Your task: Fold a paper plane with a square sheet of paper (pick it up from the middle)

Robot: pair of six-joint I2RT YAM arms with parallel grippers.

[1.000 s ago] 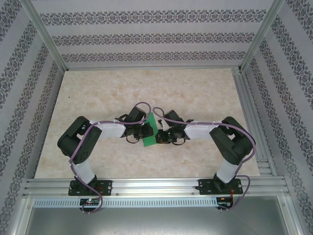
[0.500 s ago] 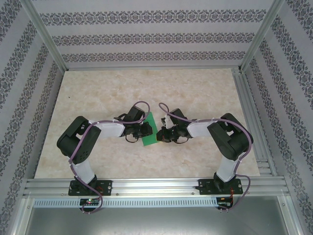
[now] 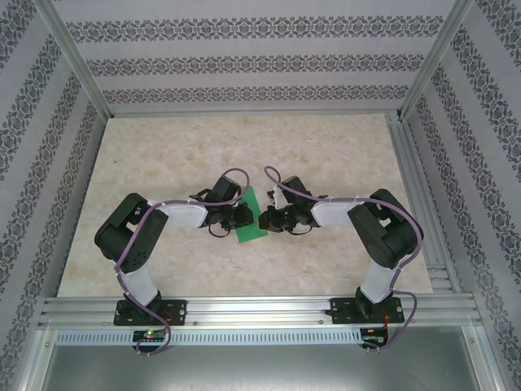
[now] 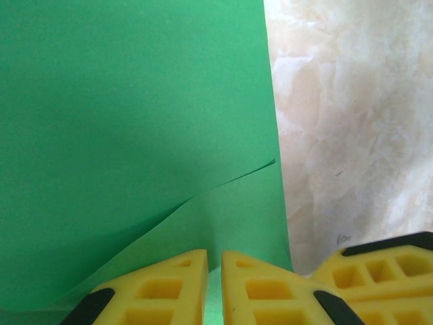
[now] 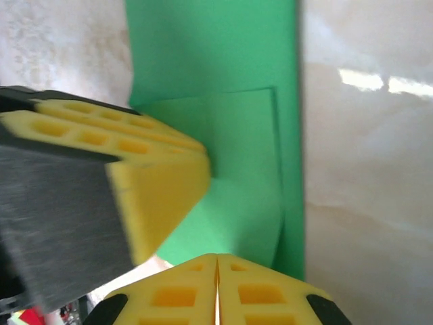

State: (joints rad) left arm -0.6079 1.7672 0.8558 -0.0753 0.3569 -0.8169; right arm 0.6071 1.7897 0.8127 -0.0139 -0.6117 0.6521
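Left gripper [image 4: 214,263] is slightly open at the near edge of the green paper [image 4: 135,101], which spreads ahead of its fingertips with a flap doubled over, right gripper [image 5: 216,264] clenched just beside it — mid-fold, by judgement — next, press that crease flat without dragging the paper.

no readable text, no labels, brands, numbers or signs on any surface
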